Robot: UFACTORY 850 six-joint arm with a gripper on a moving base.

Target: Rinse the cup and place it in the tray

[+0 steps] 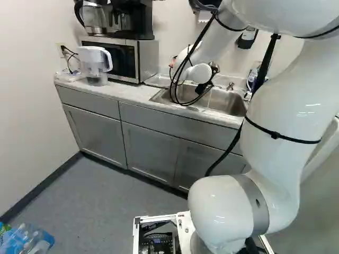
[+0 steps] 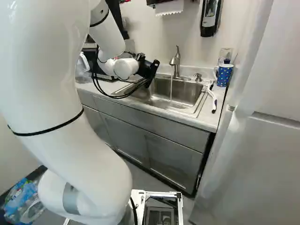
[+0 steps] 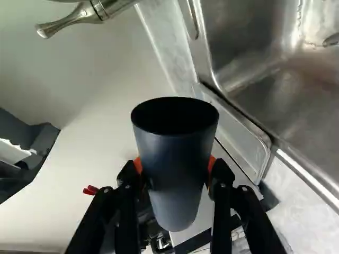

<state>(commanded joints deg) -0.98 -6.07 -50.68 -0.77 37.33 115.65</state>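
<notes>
Cup (image 3: 172, 153), smooth, dark grey and tapering toward its base, sits pinched between the orange pads (image 3: 138, 164) of the black two-fingered claw (image 3: 175, 164). The pads press its sides around mid-body, presumably so that the rim stays free for water to enter and run out. It appears tipped on its side, with its mouth toward the wall tap's side; that tilt would suit rinsing or draining, but not setting down. In the right base view the claw is near the centre, above the left end of the stainless-steel sink (image 2: 185, 91), apart from the thin stream of water (image 2: 171, 89) falling from the brushed-metal tap (image 2: 176, 61). Whether the rinse is done cannot be told; the cup's inside is dark, and no contents show. A pale, flat rectangular tray (image 3: 246, 145) beside the sink is likely the goal, and the cup would need turning before it is released there. Other containers share the pale stone-like desk (image 2: 201, 123): a blue spotted mug (image 2: 224, 75) at the upper right of the right base view, its contents hidden, and a clear pitcher with a white lid and handle (image 1: 94, 63) at the upper left of the left base view.
</notes>
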